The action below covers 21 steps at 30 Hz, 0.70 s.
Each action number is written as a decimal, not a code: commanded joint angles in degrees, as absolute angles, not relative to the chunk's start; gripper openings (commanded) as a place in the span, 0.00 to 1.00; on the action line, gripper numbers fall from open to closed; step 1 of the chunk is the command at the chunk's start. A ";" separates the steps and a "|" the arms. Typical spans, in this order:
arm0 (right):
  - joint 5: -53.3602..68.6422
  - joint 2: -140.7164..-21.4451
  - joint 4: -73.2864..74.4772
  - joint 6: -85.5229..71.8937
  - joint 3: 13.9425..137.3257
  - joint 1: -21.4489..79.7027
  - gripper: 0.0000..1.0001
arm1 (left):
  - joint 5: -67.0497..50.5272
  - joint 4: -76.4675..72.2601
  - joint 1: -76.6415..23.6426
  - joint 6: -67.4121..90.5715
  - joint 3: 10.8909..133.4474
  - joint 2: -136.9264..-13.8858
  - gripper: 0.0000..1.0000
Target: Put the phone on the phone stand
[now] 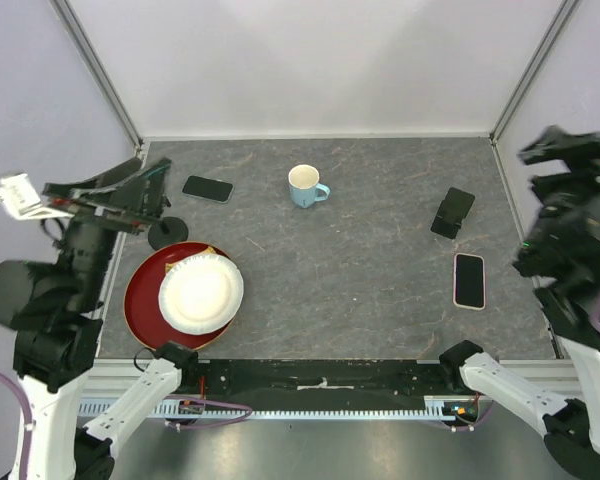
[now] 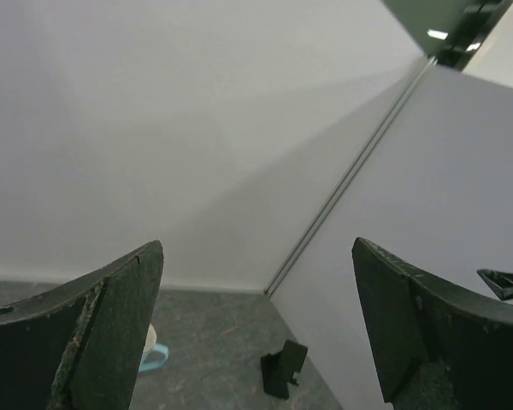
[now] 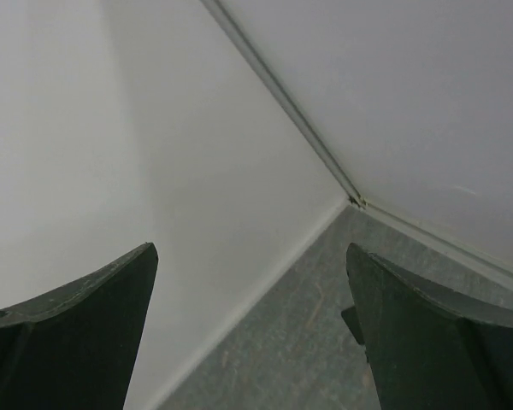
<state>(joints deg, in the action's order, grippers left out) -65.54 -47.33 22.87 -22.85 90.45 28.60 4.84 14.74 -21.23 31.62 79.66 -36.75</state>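
Pink-edged phone [image 1: 469,281] lies flat by the right edge, near the phone stand [image 1: 452,212].
We hold left gripper [image 2: 256,249] and right gripper [image 3: 251,249] aloft, jaws spread, ready to reach.

The top camera sits high above and behind the arm bases. It looks steeply down and takes in the whole table [image 1: 360,300], from the near edge to the far wall. The left wrist camera looks out through the left gripper [image 2: 256,248], tilted up toward the far right corner. Low in its frame are the mug [image 2: 156,357] and phone stand [image 2: 282,367], both also in the top view. The right wrist camera looks through the right gripper [image 3: 250,249] at a wall corner, showing mostly wall.
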 commanded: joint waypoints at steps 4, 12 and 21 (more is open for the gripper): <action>-48.54 -53.78 34.62 -35.24 82.36 28.48 0.98 | -4.65 28.46 -21.00 26.11 77.09 -43.41 0.98; -19.76 -65.90 38.41 -34.55 78.67 28.48 0.98 | 3.13 40.95 -20.92 21.01 69.44 -46.76 0.96; -14.49 -72.50 38.58 -29.71 70.77 38.40 0.98 | 9.31 44.04 -20.92 27.49 60.30 -45.88 0.98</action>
